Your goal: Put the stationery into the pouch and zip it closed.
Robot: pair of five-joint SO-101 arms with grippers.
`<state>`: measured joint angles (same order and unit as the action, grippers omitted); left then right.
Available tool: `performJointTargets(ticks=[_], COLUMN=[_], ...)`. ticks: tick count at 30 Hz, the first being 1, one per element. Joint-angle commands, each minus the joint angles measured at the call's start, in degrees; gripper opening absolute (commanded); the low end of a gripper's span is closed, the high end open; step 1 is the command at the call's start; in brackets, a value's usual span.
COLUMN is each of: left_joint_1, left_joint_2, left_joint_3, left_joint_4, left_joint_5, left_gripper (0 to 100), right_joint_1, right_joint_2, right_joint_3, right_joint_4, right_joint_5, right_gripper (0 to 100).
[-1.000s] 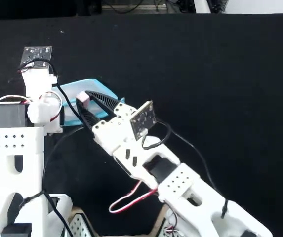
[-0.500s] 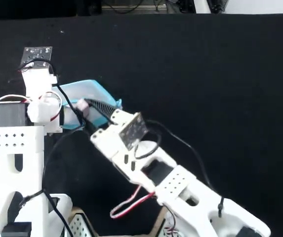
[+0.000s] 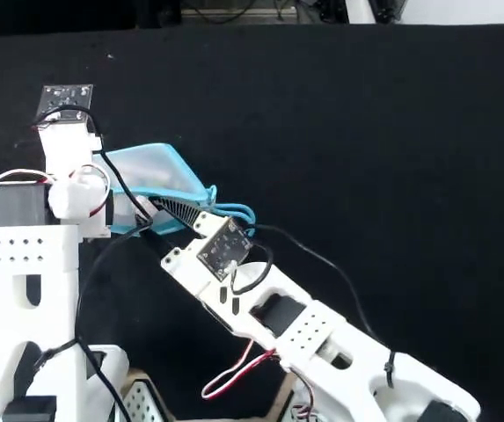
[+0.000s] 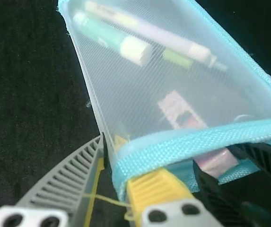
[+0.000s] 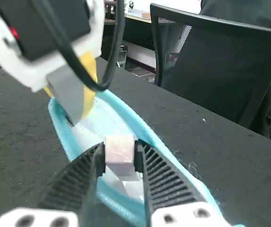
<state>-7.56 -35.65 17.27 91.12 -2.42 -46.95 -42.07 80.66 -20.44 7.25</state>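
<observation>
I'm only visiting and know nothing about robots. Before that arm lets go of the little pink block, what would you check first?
1. Grip: pink block clamped in the right gripper: ok.
2. Position: block at the mouth of the pouch, between its blue rims: ok.
3. Support: left gripper pinching the pouch rim, holding it open: ok.
4. Contents: green marker and purple pen already inside: ok.
5. Free space directly under the block: cannot tell.
6. Zip closed: not ok, the mouth is open.
</observation>
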Motion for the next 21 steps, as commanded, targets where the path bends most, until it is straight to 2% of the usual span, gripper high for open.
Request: performJointTargets(ticks=[1,4,9,14,17,21], left_joint_1=[0.57,0.57,0.57,0.57,0.48,-1.89], left_joint_2=[0.0,0.0,0.0,0.0,0.0,-0.09], left_joint_3=[-2.33,-2.33,-2.33,-2.33,-2.33,-2.77], left_joint_4=[0.26,0.26,0.26,0.26,0.26,0.26], left_joint_5=[-0.44,-0.44,-0.44,-0.44,-0.44,-0.53], left_gripper=[3,3,3,3,3,3], right_joint_1=[-1.41,-1.67,-5.45,-5.89,-1.67,5.19], right_joint_2=[1.1,1.1,-1.01,-12.7,-21.76,-30.99], right_joint_3=[-3.65,-10.51,-24.92,-37.23,-39.6,-33.54], right_joint_4=[10.2,23.47,46.07,68.22,74.9,76.57], right_joint_5=[0.62,0.62,1.05,1.14,1.14,3.6], right_gripper=[12.5,22.1,22.6,22.6,22.6,23.0])
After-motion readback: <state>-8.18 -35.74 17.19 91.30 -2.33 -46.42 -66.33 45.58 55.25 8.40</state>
